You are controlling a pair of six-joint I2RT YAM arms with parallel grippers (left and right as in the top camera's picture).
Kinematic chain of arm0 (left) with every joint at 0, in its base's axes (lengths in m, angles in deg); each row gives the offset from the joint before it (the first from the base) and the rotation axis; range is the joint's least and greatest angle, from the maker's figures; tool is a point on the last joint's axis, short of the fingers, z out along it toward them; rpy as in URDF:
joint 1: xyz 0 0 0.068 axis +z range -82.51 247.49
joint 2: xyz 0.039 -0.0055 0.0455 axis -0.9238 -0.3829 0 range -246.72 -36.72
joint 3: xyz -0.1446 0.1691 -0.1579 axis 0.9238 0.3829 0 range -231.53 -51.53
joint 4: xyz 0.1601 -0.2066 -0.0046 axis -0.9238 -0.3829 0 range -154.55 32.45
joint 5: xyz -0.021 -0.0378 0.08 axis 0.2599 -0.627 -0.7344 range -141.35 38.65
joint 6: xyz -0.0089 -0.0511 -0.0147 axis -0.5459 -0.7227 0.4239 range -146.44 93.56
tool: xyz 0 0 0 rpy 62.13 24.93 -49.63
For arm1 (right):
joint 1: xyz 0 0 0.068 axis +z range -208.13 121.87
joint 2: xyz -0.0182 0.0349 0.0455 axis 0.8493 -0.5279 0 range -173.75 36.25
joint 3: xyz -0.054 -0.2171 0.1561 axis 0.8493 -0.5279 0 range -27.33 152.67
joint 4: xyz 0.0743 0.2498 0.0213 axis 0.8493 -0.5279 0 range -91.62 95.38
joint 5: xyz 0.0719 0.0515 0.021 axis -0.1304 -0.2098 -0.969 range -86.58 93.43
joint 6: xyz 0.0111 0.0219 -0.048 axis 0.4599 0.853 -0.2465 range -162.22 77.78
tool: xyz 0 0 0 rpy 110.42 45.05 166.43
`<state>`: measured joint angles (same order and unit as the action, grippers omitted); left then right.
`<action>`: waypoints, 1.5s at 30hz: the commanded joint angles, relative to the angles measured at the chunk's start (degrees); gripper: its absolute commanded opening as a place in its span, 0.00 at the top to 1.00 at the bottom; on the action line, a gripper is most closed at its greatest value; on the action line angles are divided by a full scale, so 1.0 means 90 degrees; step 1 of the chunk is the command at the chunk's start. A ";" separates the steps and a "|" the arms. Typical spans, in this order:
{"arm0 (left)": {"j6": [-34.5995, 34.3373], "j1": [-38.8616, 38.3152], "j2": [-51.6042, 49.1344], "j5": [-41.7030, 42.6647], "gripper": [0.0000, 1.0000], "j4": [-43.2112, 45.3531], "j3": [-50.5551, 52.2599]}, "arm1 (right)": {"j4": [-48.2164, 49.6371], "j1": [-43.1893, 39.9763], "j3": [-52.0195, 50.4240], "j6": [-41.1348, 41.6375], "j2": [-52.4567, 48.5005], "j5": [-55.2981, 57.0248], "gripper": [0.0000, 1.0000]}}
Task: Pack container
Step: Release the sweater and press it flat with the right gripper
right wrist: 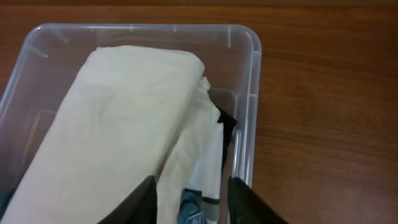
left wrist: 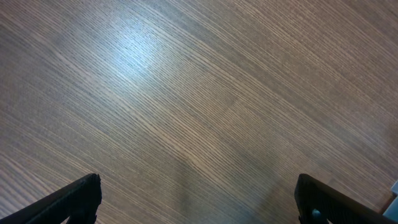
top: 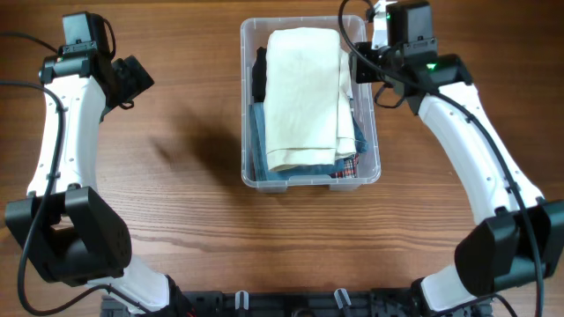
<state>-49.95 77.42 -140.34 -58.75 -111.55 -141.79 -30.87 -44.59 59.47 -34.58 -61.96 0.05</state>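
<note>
The clear container stands at the far middle of the table, filled with folded clothes. A cream cloth lies on top, over blue denim, a plaid piece and a black item. My right gripper hovers over the container's far right side. In the right wrist view its fingers are apart and empty, above the cream cloth's edge and beside the container wall. My left gripper is far left of the container, open and empty over bare wood.
The table is brown wood. A dark shadow lies on it left of the container. The arm bases stand at the near edge, left and right.
</note>
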 commanded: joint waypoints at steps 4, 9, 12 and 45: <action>-0.0107 0.0051 -0.0027 0.0032 0.00 0.0015 0.0041 | -0.0061 0.0573 0.0092 -0.0010 0.0083 0.0192 0.96; -0.0107 0.0051 -0.0027 0.0032 0.00 0.0017 0.0041 | 0.0041 0.0889 0.0075 0.0027 -0.0090 0.0617 0.96; -0.0107 0.0051 -0.0027 0.0032 0.00 0.0017 0.0039 | 0.0143 0.0906 -0.0124 0.0177 -0.0306 0.0707 0.96; -0.0107 0.0051 -0.0027 0.0032 0.00 0.0017 0.0039 | -0.1537 0.1103 -0.0053 0.0299 0.0937 -0.0372 0.96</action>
<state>-49.95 77.42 -140.34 -58.75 -111.53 -141.79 -42.78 -34.91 59.91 -33.43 -52.19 0.46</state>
